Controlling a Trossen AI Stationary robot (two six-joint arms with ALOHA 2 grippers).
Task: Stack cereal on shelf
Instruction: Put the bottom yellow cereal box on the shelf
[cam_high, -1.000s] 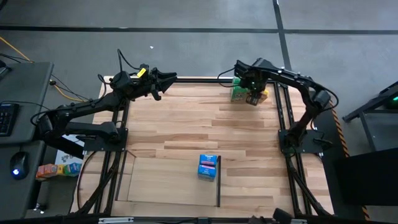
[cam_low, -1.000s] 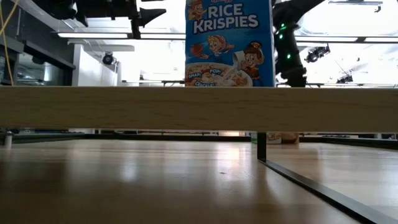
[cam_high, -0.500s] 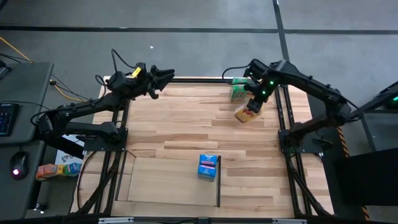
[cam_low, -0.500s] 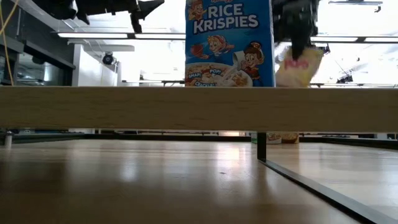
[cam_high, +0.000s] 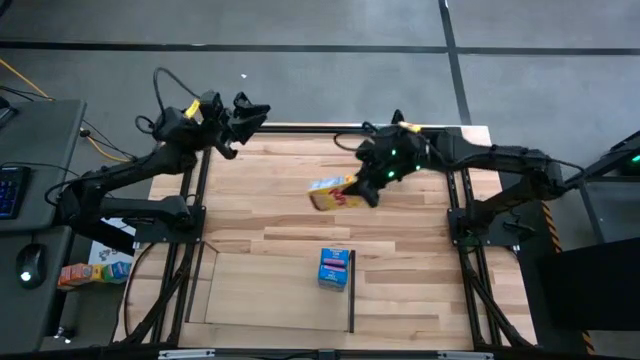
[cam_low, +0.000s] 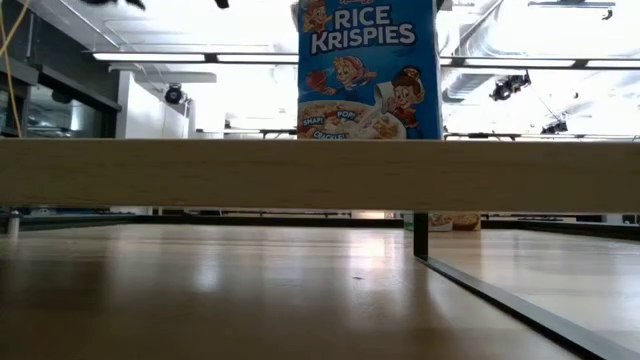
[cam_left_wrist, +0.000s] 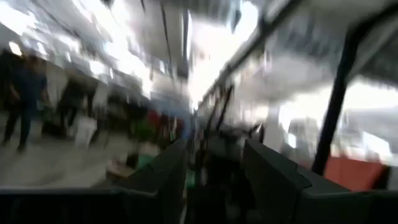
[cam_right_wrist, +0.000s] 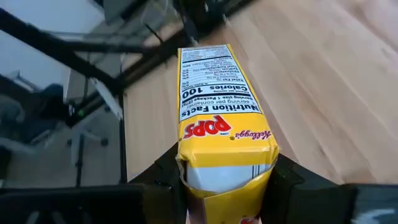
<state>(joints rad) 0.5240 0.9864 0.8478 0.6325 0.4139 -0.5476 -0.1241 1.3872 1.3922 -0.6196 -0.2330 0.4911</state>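
Nearest the low camera, a pale wooden bar crosses the desk (cam_high: 400, 230), and behind it the blue Rice Krispies box (cam_low: 368, 68) stands upright. From above, that same box sits on top of the shelf (cam_high: 215, 290), a flat pale board at the desk's near edge, just beside the thin black bar (cam_high: 353, 290) on its right side.

Farther in, over the middle of the desk, the right hand (cam_high: 368, 186) is clamped on the yellow Pops box (cam_high: 335, 194), carrying it clear of the wood. The box lies roughly level, pointing toward the left arm's side. In the right wrist view the two dark fingers (cam_right_wrist: 166, 173) press on opposite sides of the box's near end, whose flap looks bent, and the nutrition panel faces up.

At the far left corner, the left hand (cam_high: 243, 112) hangs above the black metal frame, away from any box. Its fingers (cam_left_wrist: 163, 180) stand apart with nothing between them, aimed at a blurred room beyond the desk.
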